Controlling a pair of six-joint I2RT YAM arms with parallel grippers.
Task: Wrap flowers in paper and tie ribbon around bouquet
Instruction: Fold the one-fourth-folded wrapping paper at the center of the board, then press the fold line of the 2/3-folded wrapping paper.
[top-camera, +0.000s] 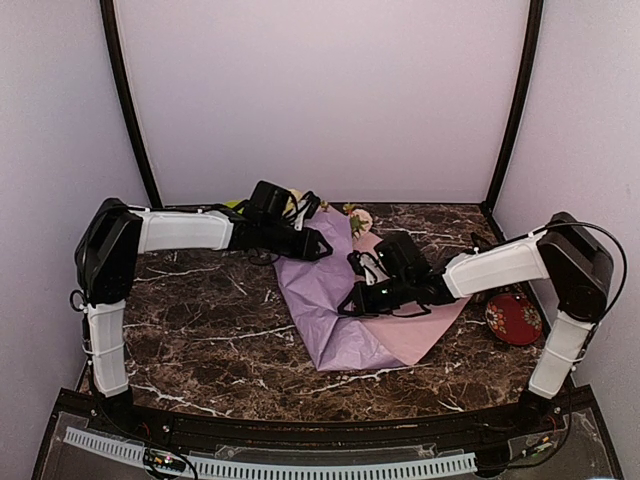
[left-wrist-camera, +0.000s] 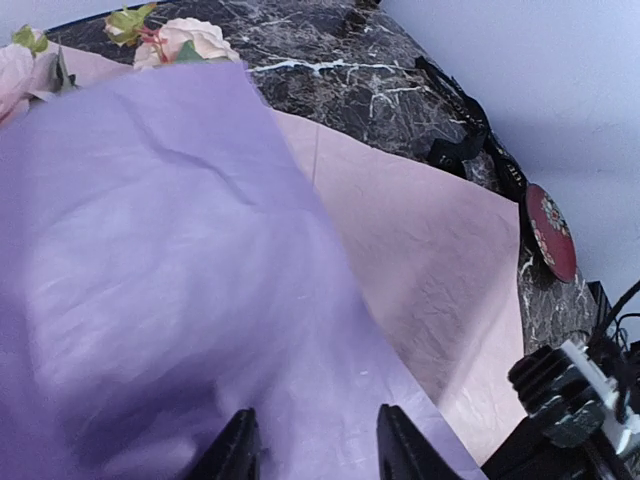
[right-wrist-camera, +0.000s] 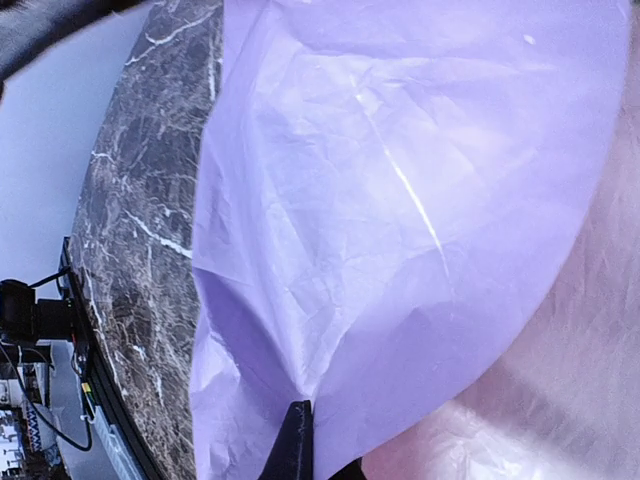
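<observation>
Spread fingers of left gripper (left-wrist-camera: 313, 420) over lilac paper (left-wrist-camera: 180, 250); right gripper (right-wrist-camera: 298, 430) fingers pressed together, pinching a paper fold; flowers (left-wrist-camera: 190, 38) at paper's far end, marble table (top-camera: 200, 330)

White shells clad left arm (top-camera: 185, 230) and right arm (top-camera: 500, 265); joints, cables, left gripper (top-camera: 322, 245) and right gripper (top-camera: 350, 303) are black.

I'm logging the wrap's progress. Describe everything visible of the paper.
The paper is a thin, creased sheet, lilac and pale pink, lying on the table, a lilac flap folded over the pink. Flowers poke out at its far end. The right claw is shut on a gathered fold; the left claw stands open above it.
</observation>
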